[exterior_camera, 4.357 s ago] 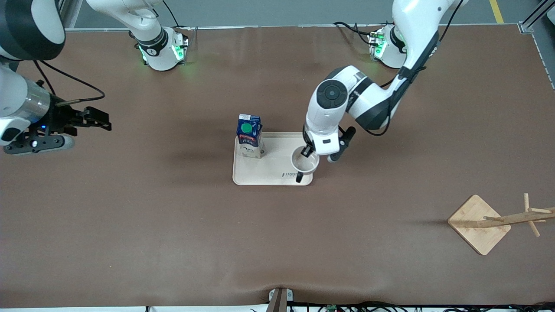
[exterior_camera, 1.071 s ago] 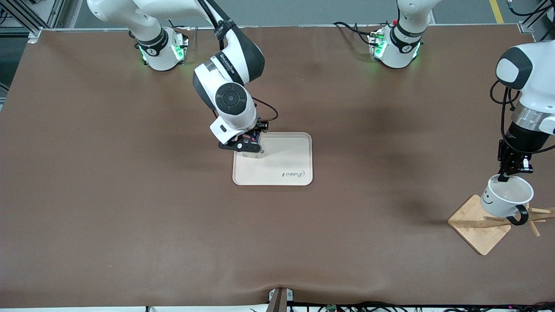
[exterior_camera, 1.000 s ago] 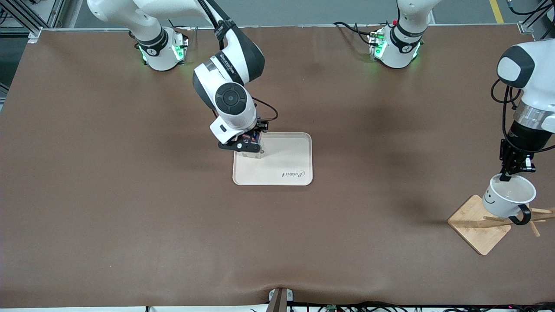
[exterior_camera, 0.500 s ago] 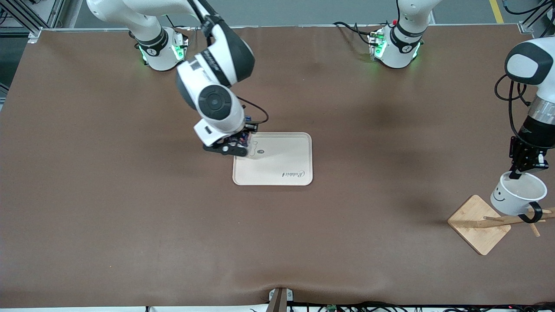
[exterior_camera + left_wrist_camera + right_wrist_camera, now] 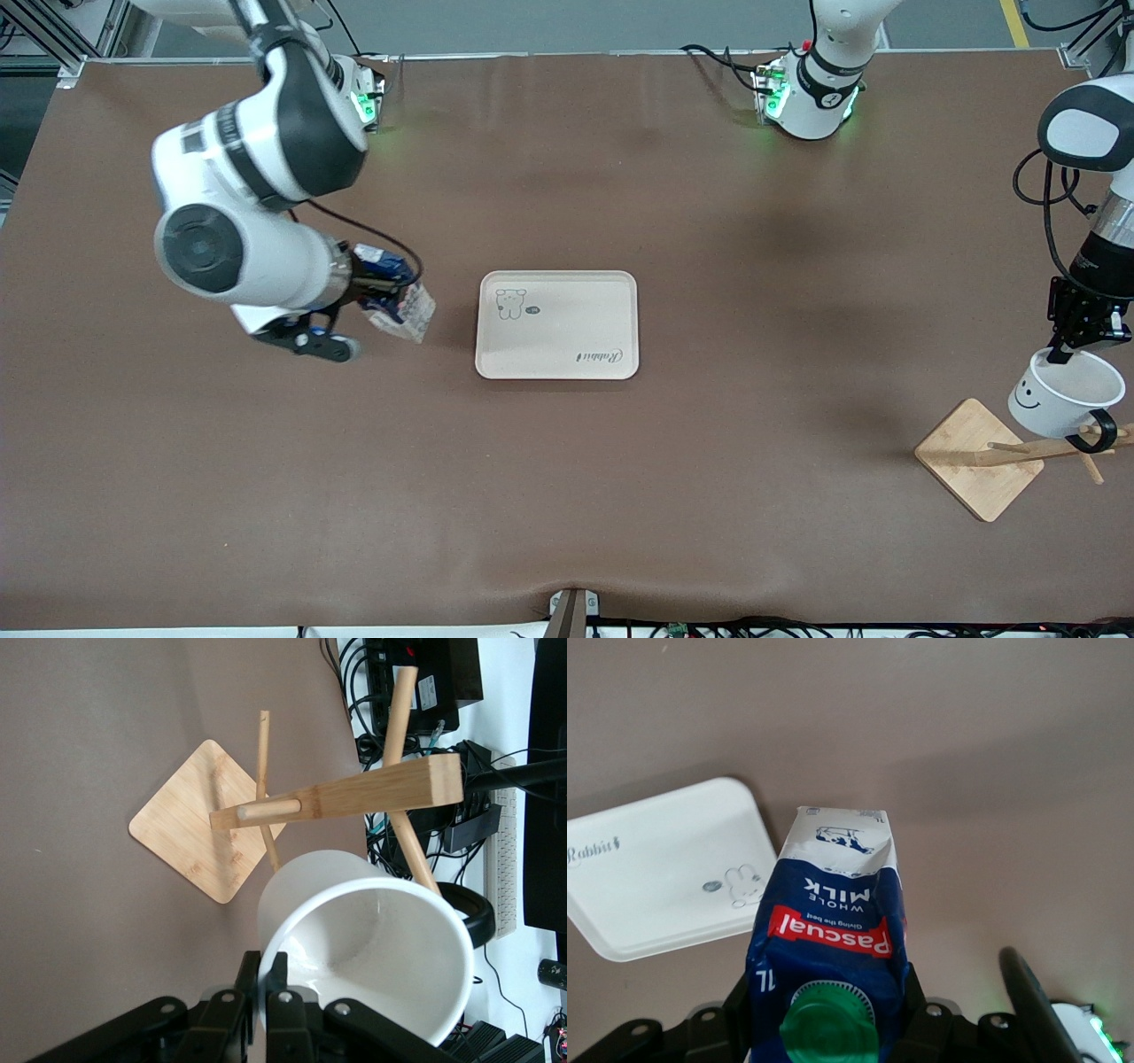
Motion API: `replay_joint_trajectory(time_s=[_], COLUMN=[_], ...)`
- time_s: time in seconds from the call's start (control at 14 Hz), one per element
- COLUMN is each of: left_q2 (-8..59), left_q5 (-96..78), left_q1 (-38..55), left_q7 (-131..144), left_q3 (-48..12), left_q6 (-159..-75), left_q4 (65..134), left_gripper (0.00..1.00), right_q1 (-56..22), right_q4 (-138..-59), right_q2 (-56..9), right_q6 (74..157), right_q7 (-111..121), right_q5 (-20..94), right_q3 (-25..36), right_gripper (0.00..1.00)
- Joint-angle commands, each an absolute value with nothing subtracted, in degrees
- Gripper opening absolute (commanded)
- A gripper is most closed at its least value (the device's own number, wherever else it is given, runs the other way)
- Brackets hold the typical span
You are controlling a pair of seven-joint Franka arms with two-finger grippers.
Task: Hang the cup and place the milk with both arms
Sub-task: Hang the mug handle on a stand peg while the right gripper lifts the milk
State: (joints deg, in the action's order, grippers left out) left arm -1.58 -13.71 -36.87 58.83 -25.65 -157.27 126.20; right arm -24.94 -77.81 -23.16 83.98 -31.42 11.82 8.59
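My left gripper (image 5: pixel 1059 357) is shut on the rim of the white smiley cup (image 5: pixel 1059 396) and holds it up over the bamboo cup rack (image 5: pixel 1045 450). The cup's black handle (image 5: pixel 1099 434) is at a peg near the rack's top. In the left wrist view the cup (image 5: pixel 381 952) is pinched at its rim by my left gripper (image 5: pixel 267 983), with the rack (image 5: pixel 345 797) below it. My right gripper (image 5: pixel 368 288) is shut on the blue milk carton (image 5: pixel 394 301), tilted in the air over bare table beside the tray. The carton (image 5: pixel 833 930) is in the lower middle of the right wrist view.
A cream tray (image 5: pixel 558 324) with a rabbit print lies at the table's middle, also in the right wrist view (image 5: pixel 664 868). The rack's square base (image 5: pixel 974 456) sits toward the left arm's end, near the table's edge.
My right gripper has lifted the milk carton off the tray and carried it toward the right arm's end. My left gripper has brought the cup's handle to the rack's peg.
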Motion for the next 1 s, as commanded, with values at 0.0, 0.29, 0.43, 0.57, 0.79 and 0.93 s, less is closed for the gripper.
replay_joint_trajectory(time_s=[0.0,0.29,0.43,0.57,0.79,0.93], left_q2=[-2.5,-0.7,0.2,0.4,0.5,0.4], left_q5=[-15.4,-17.1,-17.1,-17.1,-16.5,-16.2], left_q1=[-38.1,-38.6,-38.6,-38.4,-38.2,-38.1], left_q7=[57.5,57.5,57.5,57.5,57.6,57.5], left_q3=[-26.0,-26.0,-26.1,-26.5,-26.6,-26.7], left_q6=[-157.8,-157.7,-157.7,-156.5,-143.7,-134.9], left_q4=[127.3,126.7,125.6,124.5,116.7,111.8], left_gripper=[0.0,0.22,0.67,1.0,1.0,1.0], right_q1=[-19.5,-11.0,-8.5,-6.7,-2.9,-1.0], right_q4=[-77.4,-77.6,-77.9,-78.7,-81.6,-83.4], right_q2=[-23.2,-24.3,-24.8,-24.8,-24.8,-24.8], right_q6=[83.5,84.1,84.0,83.9,84.0,84.1], right_q7=[-25.9,-10.8,-9.6,-8.4,-3.5,-1.5], right_q5=[11.7,9.8,8.9,7.7,6.6,4.2], right_q3=[7.7,7.7,7.7,7.7,7.7,7.7], right_gripper=[0.0,0.0,0.0,0.0,0.0,0.0])
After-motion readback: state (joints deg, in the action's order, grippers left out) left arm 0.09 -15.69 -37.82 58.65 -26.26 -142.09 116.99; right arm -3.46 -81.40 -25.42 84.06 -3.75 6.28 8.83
